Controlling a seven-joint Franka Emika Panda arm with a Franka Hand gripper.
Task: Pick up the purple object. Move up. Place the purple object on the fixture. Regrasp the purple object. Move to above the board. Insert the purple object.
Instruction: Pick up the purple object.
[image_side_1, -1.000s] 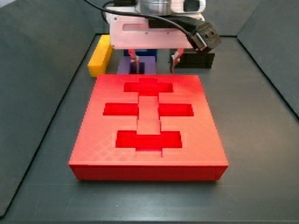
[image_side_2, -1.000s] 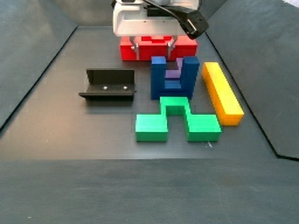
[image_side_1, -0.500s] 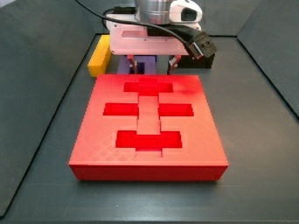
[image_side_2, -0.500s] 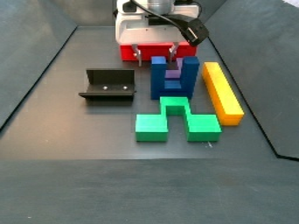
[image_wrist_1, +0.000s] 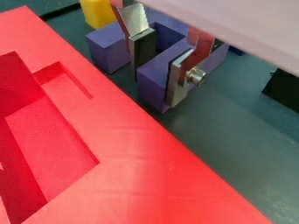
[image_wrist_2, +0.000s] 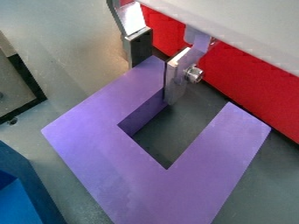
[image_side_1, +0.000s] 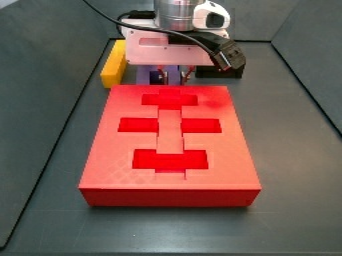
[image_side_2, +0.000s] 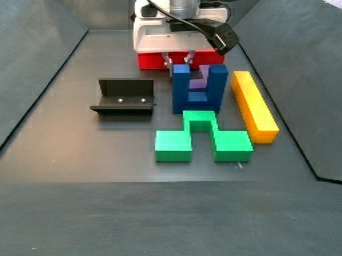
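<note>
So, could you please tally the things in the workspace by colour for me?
Red: 1, the board
Purple: 1, the purple object, with the hand low over it, fingers either side of one prong
Blue: 1, the U-shaped block
Green: 1, the green block
Yellow: 1, the yellow bar
Dark: 1, the fixture
Total: 6

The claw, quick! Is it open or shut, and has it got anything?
Claw: partly shut, low behind the red board, its fingers either side of one prong of the small violet-purple U-shaped plastic block, closing on it.
</note>
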